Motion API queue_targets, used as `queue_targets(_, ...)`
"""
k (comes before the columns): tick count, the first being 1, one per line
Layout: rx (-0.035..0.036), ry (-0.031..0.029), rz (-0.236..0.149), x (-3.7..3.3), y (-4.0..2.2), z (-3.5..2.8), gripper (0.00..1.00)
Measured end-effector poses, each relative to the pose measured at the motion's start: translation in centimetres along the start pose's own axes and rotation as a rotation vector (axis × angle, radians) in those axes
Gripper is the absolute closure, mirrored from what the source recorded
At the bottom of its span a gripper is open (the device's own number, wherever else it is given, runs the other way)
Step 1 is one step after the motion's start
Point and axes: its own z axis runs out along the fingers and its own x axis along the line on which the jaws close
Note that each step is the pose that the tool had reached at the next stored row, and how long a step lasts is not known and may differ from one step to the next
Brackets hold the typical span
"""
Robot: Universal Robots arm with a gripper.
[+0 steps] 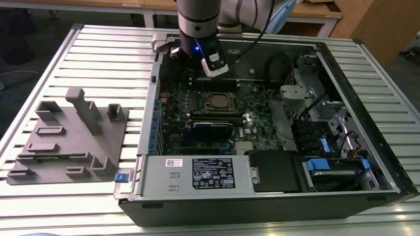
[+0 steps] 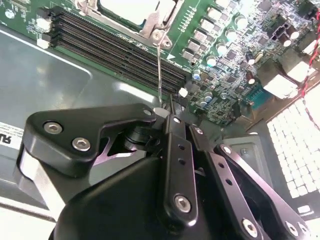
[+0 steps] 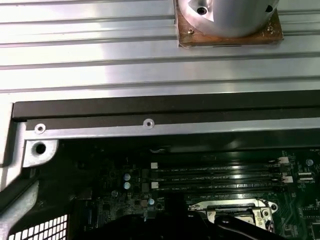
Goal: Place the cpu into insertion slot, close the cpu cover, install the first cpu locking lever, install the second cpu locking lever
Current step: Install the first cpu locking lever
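The gripper (image 2: 167,114) has its jaws clenched, with nothing between them. A thin locking lever (image 2: 159,65) runs from the cpu cover (image 2: 150,26) to the gripper's tip, crossing the memory slots (image 2: 115,47).

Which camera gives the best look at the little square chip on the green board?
The exterior view: the cpu shows whole, from above, seated on the motherboard. The second wrist view catches part of its pale top at the picture's edge; the first wrist view shows a thin strip of it.
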Motion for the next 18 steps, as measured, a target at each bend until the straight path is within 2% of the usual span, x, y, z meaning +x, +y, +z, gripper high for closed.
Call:
queue_targets(3,0.0009,0.0009,0.000,-0.54,0.03,0.01,0.89)
queue_targets(12,0.0011,0.0007,0.001,-0.87,0.05,0.02,0.89)
queue_targets(18,0.0011,0.0014,0.001,-2.19,0.13,0.07,0.89)
